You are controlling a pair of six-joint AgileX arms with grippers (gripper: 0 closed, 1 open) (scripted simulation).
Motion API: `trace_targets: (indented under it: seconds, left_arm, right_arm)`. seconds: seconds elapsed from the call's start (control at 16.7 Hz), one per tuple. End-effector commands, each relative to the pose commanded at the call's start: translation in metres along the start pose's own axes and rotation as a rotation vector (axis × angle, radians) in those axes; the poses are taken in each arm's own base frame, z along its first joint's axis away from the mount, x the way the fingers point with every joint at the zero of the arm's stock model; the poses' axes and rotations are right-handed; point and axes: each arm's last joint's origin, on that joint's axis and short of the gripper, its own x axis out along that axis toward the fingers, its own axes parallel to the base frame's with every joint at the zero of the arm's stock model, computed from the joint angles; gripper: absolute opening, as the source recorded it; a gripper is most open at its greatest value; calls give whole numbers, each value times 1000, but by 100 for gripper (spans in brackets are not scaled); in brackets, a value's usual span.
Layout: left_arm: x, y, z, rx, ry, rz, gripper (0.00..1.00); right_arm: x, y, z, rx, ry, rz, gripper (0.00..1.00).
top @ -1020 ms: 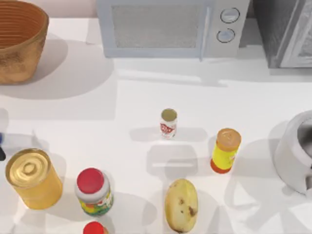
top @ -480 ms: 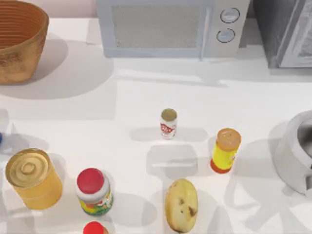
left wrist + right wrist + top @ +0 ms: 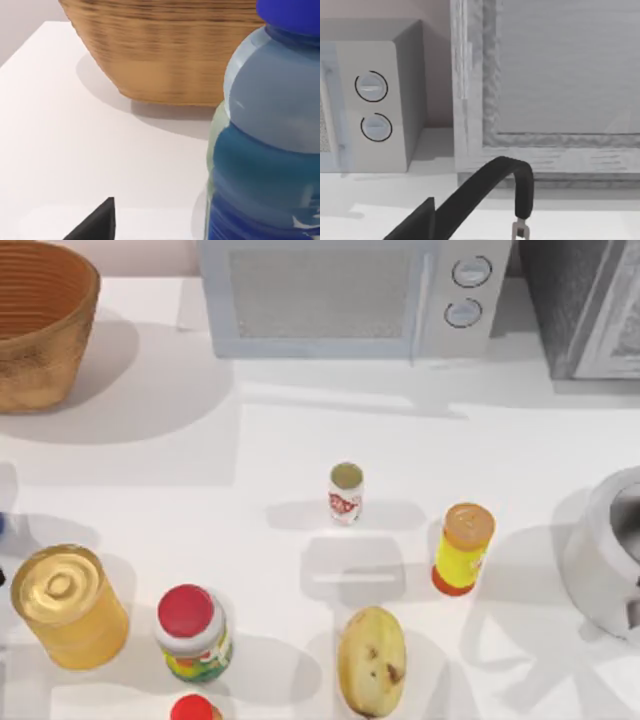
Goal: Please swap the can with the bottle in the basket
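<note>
The can (image 3: 346, 492), small with a red-and-white label, stands upright in the middle of the table. The wicker basket (image 3: 40, 325) sits at the far left corner. In the left wrist view the bottle (image 3: 267, 150), with a blue label and blue cap, stands close up in front of the basket (image 3: 170, 55), outside it. My left gripper (image 3: 97, 225) is right beside the bottle, off the table's left edge in the top view. My right gripper (image 3: 417, 222) is parked, facing the grey box right of the microwave.
A golden tin (image 3: 68, 605), a red-capped jar (image 3: 192, 633), a potato (image 3: 371, 660) and a yellow bottle (image 3: 463, 548) stand along the front. The microwave (image 3: 350, 295) lines the back. A grey pot (image 3: 610, 550) is at the right edge.
At the top view's left edge, the dark sliver and the shadows near the golden tin have shifted slightly. The can and the other objects have not moved.
</note>
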Motion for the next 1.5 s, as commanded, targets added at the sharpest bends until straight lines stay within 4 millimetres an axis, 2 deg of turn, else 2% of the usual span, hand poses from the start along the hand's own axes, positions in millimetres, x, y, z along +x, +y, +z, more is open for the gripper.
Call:
trace_targets:
  seconds: [0.18,0.66,0.96,1.26,1.5]
  left_arm:
    - [1,-2,-8,5,5,-42,100]
    - [5,2,-9,6,5,-47,100]
    - [25,15,-10,6,6,-47,100]
    - [56,-1,-8,6,5,-47,100]
    - [61,-6,-9,5,5,-47,100]
  right_arm:
    - [0,0,0,0,0,0,100]
    - [0,0,0,0,0,0,100]
    - [0,0,0,0,0,0,100]
    - [0,0,0,0,0,0,100]
    - [0,0,0,0,0,0,100]
